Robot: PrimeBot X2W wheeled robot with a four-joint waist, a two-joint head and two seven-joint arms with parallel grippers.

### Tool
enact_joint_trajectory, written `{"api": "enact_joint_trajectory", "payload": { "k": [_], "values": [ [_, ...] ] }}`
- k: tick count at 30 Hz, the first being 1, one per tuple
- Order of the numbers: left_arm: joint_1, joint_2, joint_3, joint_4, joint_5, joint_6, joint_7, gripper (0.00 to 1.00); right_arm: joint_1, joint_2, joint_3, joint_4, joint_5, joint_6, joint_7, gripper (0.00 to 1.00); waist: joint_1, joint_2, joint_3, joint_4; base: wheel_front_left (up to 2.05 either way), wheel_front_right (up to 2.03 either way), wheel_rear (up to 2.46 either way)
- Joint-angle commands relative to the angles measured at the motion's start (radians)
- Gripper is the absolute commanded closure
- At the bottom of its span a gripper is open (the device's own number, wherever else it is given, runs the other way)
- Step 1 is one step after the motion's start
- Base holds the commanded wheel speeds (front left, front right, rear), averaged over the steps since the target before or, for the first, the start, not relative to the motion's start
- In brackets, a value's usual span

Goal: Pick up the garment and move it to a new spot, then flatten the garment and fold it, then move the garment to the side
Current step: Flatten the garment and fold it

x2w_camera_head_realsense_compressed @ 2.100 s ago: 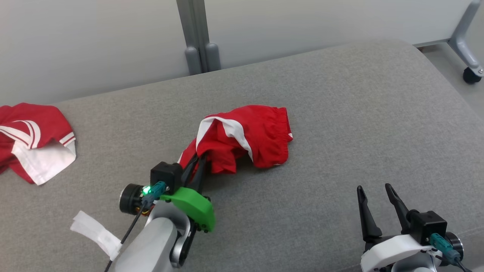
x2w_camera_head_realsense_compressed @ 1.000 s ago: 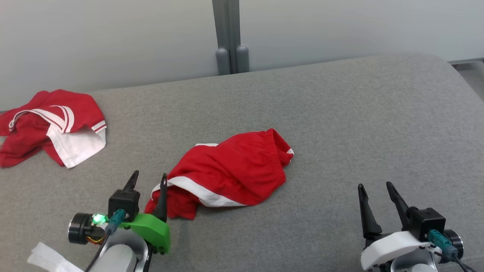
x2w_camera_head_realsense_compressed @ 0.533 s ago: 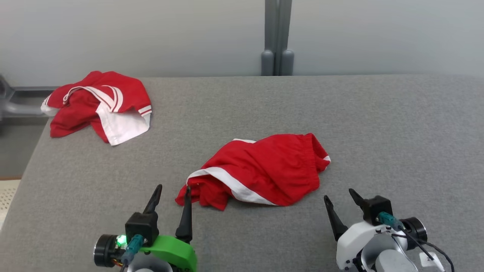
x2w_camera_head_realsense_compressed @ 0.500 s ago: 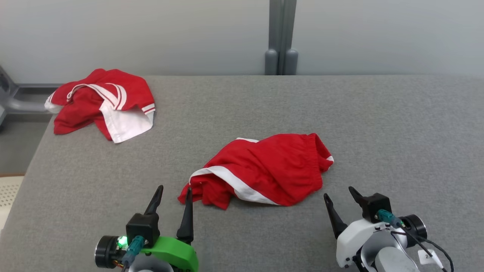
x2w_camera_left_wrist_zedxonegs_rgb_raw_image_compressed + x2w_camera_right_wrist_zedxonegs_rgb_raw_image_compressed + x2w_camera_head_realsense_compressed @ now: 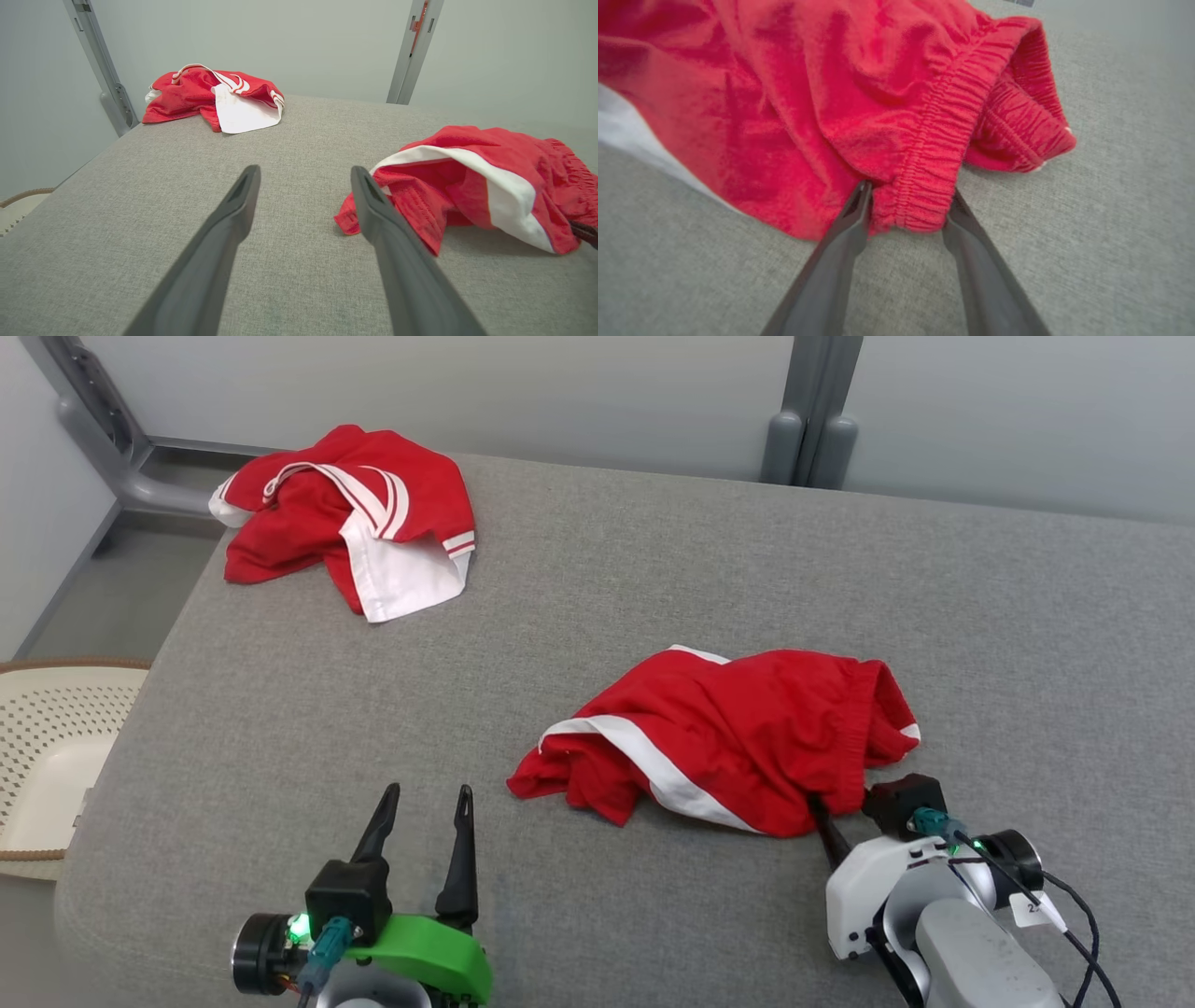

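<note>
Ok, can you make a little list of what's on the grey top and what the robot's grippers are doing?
Surface: grey padded top
Middle: crumpled red shorts, white stripe
Far left corner: second red and white garment
Left gripper: open, beside the shorts, not touching
Right gripper: closing, fingers either side of the shorts' waistband
Off the left edge: cream basket

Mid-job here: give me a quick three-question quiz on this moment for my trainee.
1. True or false: the left gripper is gripping the red shorts.
2. What lies between the right gripper's closing fingers? A) white stripe B) elastic waistband C) nothing but bare surface
3. Fill in: the second red garment lies at the grey surface's far ____ corner.
Key: 1 false; 2 B; 3 left.
</note>
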Motion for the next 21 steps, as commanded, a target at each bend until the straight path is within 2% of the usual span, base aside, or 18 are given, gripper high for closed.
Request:
{"api": "enact_joint_trajectory", "payload": {
  "k": [1, 8, 11, 14, 21],
  "values": [
    [0.015, 0.004, 0.008, -0.003, 0.014, 0.0, -0.001, 0.0, -0.011, 0.001, 0.008, 0.0, 0.009, -0.001, -0.015, 1.0, 0.0, 0.0, -0.004, -0.012, 0.0, 0.0, 0.0],
    [0.048, 0.0, 0.017, -0.004, 0.016, -0.004, -0.001, 0.0, 0.059, 0.008, -0.012, -0.1, 0.075, -0.001, -0.042, 1.0, 0.0, 0.0, -0.047, -0.085, 0.0, 0.0, 0.0],
    [0.06, -0.004, 0.016, -0.01, 0.019, -0.007, -0.001, 0.0, 0.122, 0.01, -0.063, -0.177, 0.102, -0.001, -0.034, 1.0, 0.0, 0.0, -0.066, -0.119, 0.0, 0.0, 0.0],
    [0.07, -0.006, 0.018, -0.017, 0.024, -0.008, -0.001, 0.0, 0.186, 0.013, -0.087, -0.257, 0.124, -0.001, 0.013, 1.0, 0.0, 0.0, -0.076, -0.141, 0.0, 0.0, 0.0],
    [0.076, -0.011, 0.022, -0.02, 0.031, -0.014, -0.001, 0.0, 0.335, 0.014, -0.081, -0.548, 0.233, 0.0, 0.192, 1.0, 0.0, 0.0, -0.08, -0.165, 0.0, 0.0, 0.0]
  ]
}}
